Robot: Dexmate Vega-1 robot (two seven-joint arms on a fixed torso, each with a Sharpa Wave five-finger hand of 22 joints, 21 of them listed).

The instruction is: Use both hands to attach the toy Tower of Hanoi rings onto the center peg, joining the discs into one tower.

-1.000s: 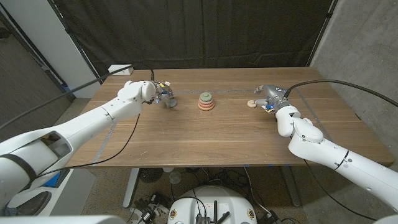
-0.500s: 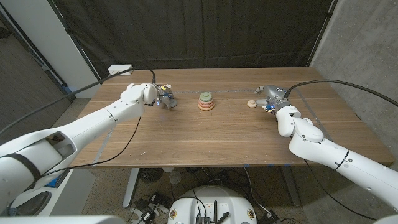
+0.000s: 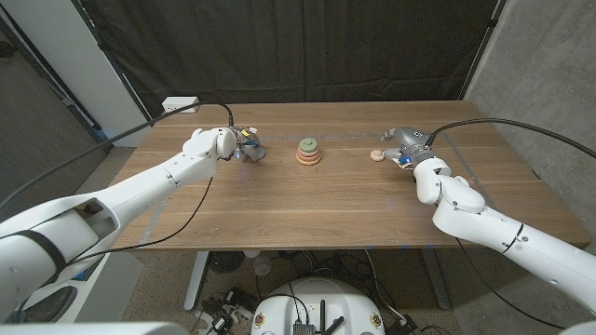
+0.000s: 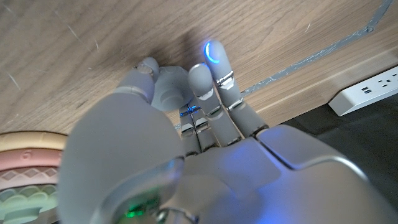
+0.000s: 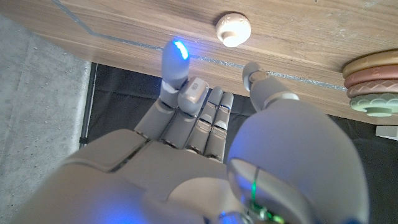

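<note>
Pickup step: left hand (image 3: 244, 146) closing on grey-blue ring (image 4: 169, 90); right hand (image 3: 402, 142) apart beside cream disc (image 3: 376, 155). Next: grasp disc, carry both to ring stack (image 3: 308, 151).

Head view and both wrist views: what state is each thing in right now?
Ring stack: four discs on the peg at table centre, upright.
Small cream ring: loose on the table, untouched.
Left robot hand: fingers closing around a small grey piece.
Right robot hand: open, beside the cream ring.
</note>
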